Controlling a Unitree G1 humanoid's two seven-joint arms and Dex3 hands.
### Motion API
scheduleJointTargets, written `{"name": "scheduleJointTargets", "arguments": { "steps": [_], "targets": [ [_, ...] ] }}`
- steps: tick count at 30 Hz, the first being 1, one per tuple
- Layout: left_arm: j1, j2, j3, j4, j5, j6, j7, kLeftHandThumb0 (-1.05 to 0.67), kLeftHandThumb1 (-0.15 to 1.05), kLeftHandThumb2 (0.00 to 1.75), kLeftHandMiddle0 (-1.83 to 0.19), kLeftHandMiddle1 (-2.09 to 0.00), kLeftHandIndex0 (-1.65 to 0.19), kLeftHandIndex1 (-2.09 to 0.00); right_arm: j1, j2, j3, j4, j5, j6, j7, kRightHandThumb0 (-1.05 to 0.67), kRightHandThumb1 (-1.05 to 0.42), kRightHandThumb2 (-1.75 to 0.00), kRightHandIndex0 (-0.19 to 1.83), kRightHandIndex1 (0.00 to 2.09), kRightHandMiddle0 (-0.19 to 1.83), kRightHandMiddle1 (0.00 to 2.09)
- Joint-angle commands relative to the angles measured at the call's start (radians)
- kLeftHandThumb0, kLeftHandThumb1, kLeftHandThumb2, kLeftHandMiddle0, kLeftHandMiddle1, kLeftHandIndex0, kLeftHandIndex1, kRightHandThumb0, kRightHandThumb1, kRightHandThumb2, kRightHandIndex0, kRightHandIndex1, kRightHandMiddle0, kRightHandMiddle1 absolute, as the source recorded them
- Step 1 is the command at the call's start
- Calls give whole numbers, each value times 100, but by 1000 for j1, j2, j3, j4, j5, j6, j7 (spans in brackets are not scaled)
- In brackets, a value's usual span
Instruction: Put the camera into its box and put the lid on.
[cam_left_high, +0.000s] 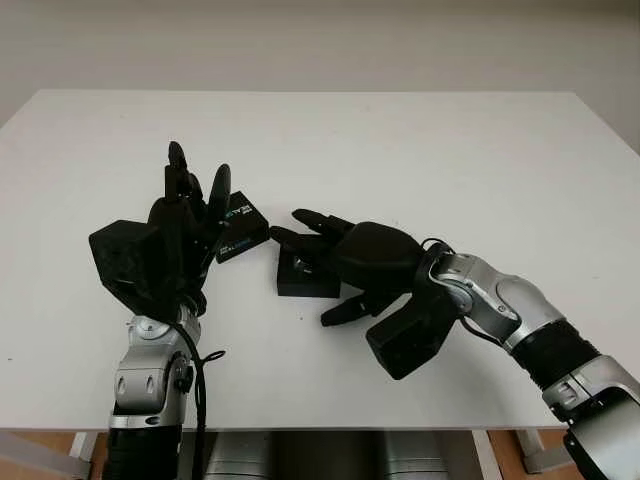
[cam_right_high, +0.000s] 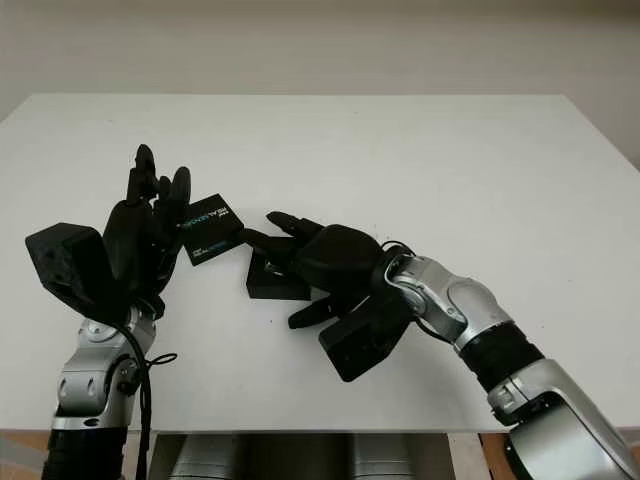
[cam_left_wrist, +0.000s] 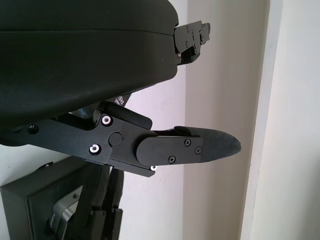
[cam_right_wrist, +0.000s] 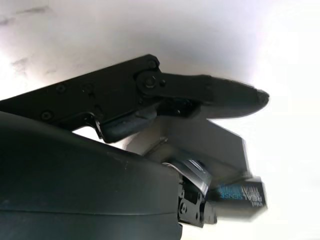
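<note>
The black camera box (cam_left_high: 303, 284) lies open on the white table (cam_left_high: 450, 150) near the middle. In the left wrist view something silvery, the camera (cam_left_wrist: 62, 218), sits inside the box (cam_left_wrist: 30, 200). My right hand (cam_left_high: 296, 240) reaches over the box from the right, open, with its fingers (cam_left_high: 312, 220) stretched across the top and the thumb below the near side. The box's black lid (cam_left_high: 243, 228) with blue lettering lies flat just left of and behind the box. My left hand (cam_left_high: 195, 185) is raised beside the lid on its left, open, fingers pointing up.
The table's front edge runs close below both forearms. Bare white tabletop stretches behind and to the right of the box. In the right wrist view the lid (cam_right_wrist: 242, 195) lies just beyond the box (cam_right_wrist: 210, 140).
</note>
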Motion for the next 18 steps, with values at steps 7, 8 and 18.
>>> {"name": "scheduleJointTargets", "arguments": {
  "steps": [7, 8, 18],
  "targets": [
    [-13, 12, 11, 13, -4, -15, -17, -72, 105, 40, 19, 0, 19, 0, 37, 46, -158, -90, 201, 52, -48, -71, -105, -14, 18, 16, 19, 21],
    [-14, 13, 11, 16, -4, -15, -19, -72, 105, 40, 19, 0, 19, 0, 39, 45, -177, -113, 212, 60, -55, -71, -105, -12, 19, 17, 19, 22],
    [-25, 27, 18, 50, -6, -41, -45, -70, 105, 40, 19, 0, 19, 0, 82, 72, -306, -312, 330, 177, -50, -71, -99, -5, 19, 18, 16, 37]
  ]
}}
